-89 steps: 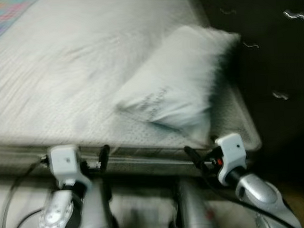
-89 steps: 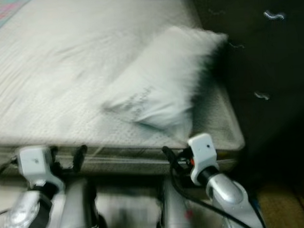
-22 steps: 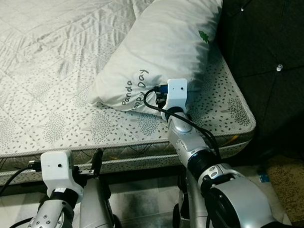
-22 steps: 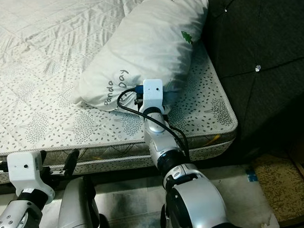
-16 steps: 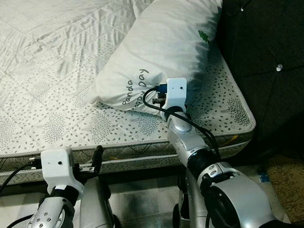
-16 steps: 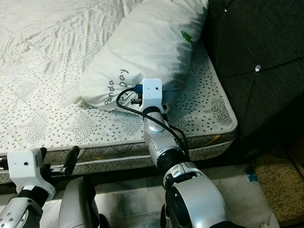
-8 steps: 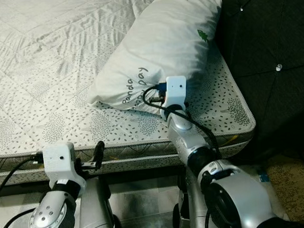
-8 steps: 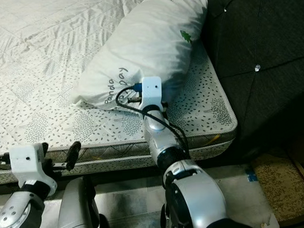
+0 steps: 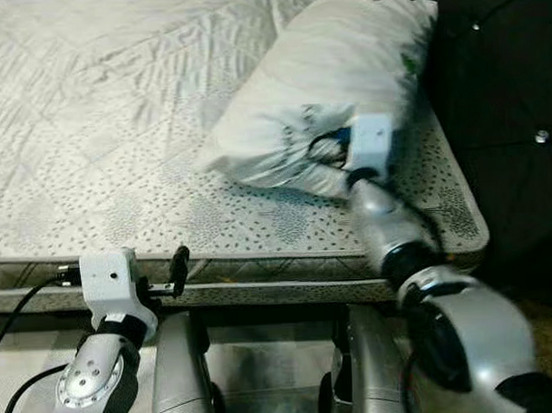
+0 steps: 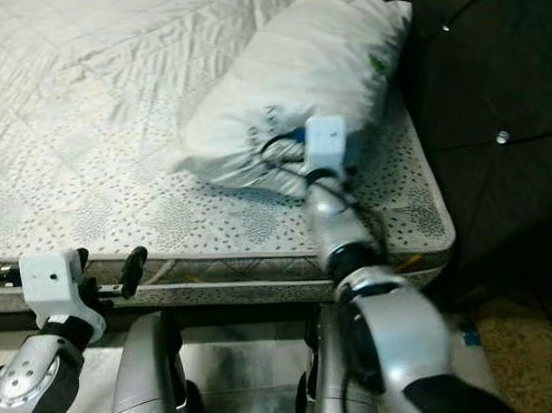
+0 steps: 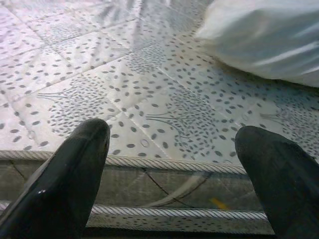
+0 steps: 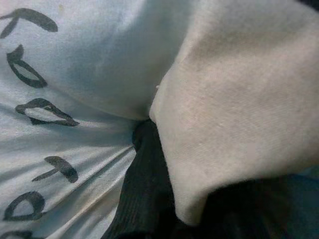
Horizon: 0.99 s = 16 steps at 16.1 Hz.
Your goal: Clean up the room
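Observation:
A white pillow (image 9: 335,73) with dark lettering lies on the bed's right side, against the headboard. My right gripper (image 9: 326,150) reaches over the mattress edge and is shut on the pillow's near end, where the cloth is bunched up. In the right wrist view the pillow cloth (image 12: 234,99) folds over one black finger (image 12: 144,174). My left gripper (image 11: 172,164) is held low in front of the mattress edge, open, with nothing between its fingers (image 11: 75,169).
The mattress (image 9: 122,203) has a white quilted cover with a grey leaf print and fills the left and middle. A dark tufted headboard (image 9: 512,80) stands at the right. A roped mattress border (image 11: 164,214) runs just in front of me.
The view has shifted, so the bed sits further right. The pillow's near end is now scrunched in my right gripper and its lettering is crumpled. The left gripper stays low.

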Tool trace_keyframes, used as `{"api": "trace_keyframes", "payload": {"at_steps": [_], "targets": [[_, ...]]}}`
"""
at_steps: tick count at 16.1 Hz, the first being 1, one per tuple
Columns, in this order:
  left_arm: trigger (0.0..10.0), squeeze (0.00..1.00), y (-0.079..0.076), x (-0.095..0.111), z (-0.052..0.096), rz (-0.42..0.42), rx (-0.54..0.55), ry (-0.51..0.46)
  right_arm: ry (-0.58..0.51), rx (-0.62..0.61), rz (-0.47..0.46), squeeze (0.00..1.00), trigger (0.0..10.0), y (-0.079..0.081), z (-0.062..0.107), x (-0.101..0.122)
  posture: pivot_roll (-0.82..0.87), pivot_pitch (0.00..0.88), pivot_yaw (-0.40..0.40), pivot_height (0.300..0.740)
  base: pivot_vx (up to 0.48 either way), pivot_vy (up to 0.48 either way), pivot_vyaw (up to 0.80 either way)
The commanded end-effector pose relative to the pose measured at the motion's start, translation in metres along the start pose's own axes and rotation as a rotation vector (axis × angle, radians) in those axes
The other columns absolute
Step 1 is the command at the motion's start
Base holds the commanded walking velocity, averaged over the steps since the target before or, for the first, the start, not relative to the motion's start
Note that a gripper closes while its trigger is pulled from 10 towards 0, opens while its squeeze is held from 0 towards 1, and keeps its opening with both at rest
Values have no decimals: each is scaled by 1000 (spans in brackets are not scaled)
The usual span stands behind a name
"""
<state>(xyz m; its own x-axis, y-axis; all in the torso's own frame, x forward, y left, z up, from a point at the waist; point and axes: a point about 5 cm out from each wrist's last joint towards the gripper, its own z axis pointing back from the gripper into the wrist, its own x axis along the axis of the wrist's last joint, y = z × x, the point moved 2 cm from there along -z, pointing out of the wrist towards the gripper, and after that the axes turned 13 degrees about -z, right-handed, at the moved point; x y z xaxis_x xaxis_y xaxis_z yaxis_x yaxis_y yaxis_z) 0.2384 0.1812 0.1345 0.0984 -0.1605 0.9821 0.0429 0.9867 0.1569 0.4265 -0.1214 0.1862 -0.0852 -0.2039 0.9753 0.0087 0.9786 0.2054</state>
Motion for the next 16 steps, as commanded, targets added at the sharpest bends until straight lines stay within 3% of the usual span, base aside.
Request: {"api": "trace_keyframes", "payload": {"at_steps": [1, 3, 7, 8, 14, 16], "targets": [[10000, 0, 4, -4, 1, -10, 14, 13, -97, -50, -7, 0, 0, -15, -9, 32, 88, 130, -32, 535, 0, 0, 0], [10000, 0, 3, -4, -1, -10, 15, 7, -115, -67, 43, 0, 0, -39, -10, 43, 78, 126, -31, 535, 0, 0, 0], [10000, 0, 4, -4, -2, -11, 17, 3, -122, -68, 118, 0, 0, -68, -5, 46, 66, 128, -28, 535, 0, 0, 0], [10000, 0, 6, -5, -2, -11, 18, 4, -119, -85, 154, 0, 0, -88, 0, 45, 53, 133, -25, 535, 0, 0, 0], [10000, 0, 4, -6, -6, -6, 7, 2, -132, -188, 230, 0, 0, -152, 30, 40, 23, 136, -11, 535, 0, 0, 0], [10000, 0, 4, -6, -7, -6, 4, 2, -132, -205, 236, 0, 0, -163, 40, 38, 8, 135, -10, 535, 0, 0, 0]]}}
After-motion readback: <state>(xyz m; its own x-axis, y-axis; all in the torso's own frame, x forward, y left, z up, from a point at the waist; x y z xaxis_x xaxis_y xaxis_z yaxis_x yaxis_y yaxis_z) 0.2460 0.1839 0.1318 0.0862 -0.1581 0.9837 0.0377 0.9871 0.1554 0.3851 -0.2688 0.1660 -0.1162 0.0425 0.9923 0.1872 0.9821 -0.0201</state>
